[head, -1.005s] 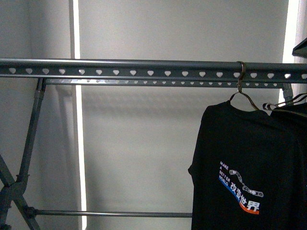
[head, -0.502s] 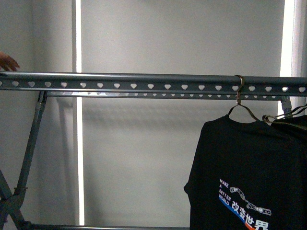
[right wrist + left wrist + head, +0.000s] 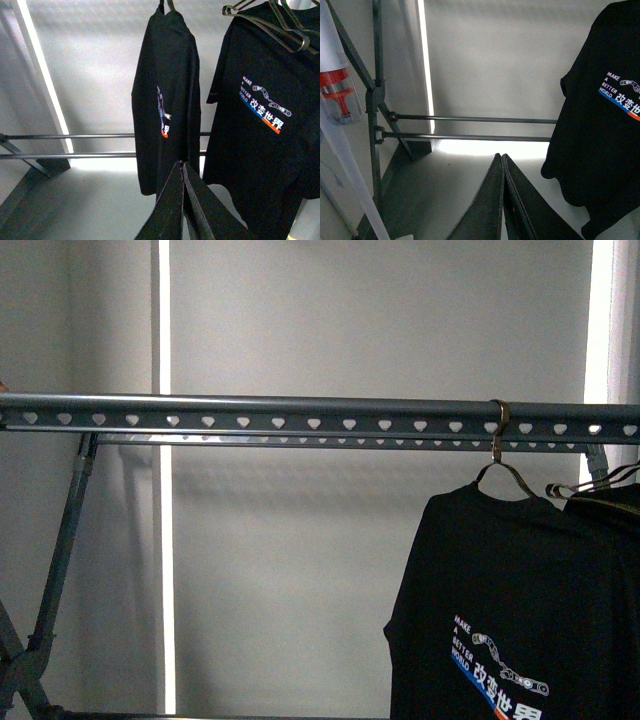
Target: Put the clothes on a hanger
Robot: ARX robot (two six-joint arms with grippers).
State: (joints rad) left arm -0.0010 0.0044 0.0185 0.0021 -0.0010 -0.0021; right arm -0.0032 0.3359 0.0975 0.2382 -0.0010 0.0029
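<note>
Claws [image 3: 503, 159] [image 3: 182, 166] both closed, empty, near clothes [image 3: 167, 95]

Lighting: dim, cool grey. Source: bright vertical window strip [image 3: 161, 540] behind the long grey metal rail with heart-shaped holes [image 3: 300, 415], slightly overexposed. Soft rail shadow on the blind below. Black printed T-shirt [image 3: 505, 610] underexposed, folds lost. Focus mildly soft.

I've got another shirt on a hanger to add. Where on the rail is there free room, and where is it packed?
The rail is bare from its left end to the brass hanger hook. Right of that hook it is crowded: the black T-shirt hangs there, and a second black tee on more hangers sits right behind it.
</note>
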